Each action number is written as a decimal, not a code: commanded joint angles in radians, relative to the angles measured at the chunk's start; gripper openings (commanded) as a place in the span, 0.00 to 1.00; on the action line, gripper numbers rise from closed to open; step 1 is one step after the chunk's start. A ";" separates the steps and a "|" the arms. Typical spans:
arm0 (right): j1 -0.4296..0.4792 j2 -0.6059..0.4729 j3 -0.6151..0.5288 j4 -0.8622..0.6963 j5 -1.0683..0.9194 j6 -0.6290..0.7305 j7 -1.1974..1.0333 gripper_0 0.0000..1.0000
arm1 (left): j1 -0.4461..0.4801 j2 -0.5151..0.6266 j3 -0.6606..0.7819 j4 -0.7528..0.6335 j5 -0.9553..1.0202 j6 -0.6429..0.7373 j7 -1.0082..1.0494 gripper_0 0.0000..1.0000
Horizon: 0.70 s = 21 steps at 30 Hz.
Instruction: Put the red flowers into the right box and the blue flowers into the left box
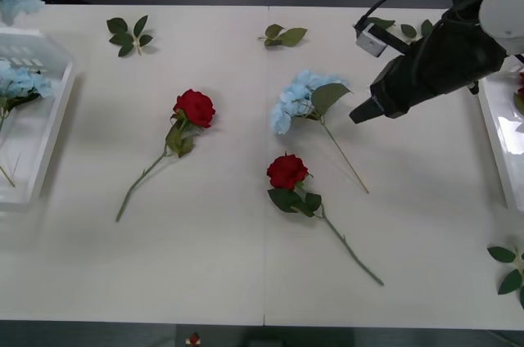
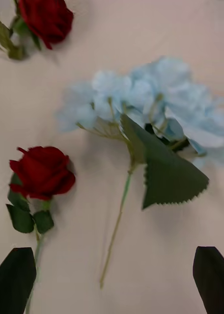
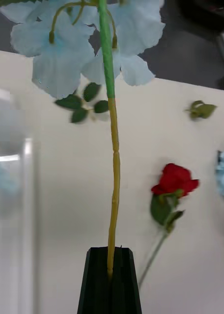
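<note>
Right gripper [image 2: 112,279]: hovering spread wide over the loose blue flower [image 1: 301,100], its stem lying between the jaws, untouched.
Left gripper [image 3: 111,282]: clenching the stem of another blue flower [image 3: 87,34], lifting it near the left box [image 1: 37,130].
Red roses [image 1: 195,108] [image 1: 286,172]: lying beside the loose blue flower.

Tabletop [image 1: 221,265]: smooth, matt off-white panels with a thin seam.
Red flowers [image 1: 194,107]: soft, matt, cloth-like petals; plastic-looking green stems.
Blue flowers [image 1: 299,97]: thin pale fabric petals, matt serrated leaf.
Left box [image 1: 37,130]: glossy white plastic.
Right end effector [image 2: 112,279]: matt black fingers.
Left end effector [image 3: 111,282]: matt black, ribbed.
</note>
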 commanded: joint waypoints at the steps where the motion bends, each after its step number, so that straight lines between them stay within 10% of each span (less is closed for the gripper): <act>1: -0.060 0.016 -0.008 -0.030 0.114 0.056 -0.108 0.93 | 0.016 0.014 0.079 -0.020 -0.144 -0.040 -0.039 0.00; 21: -0.060 0.378 -0.011 0.163 0.686 0.174 -0.286 0.93 | 0.229 -0.033 -0.082 -0.017 -0.535 -0.518 0.040 0.00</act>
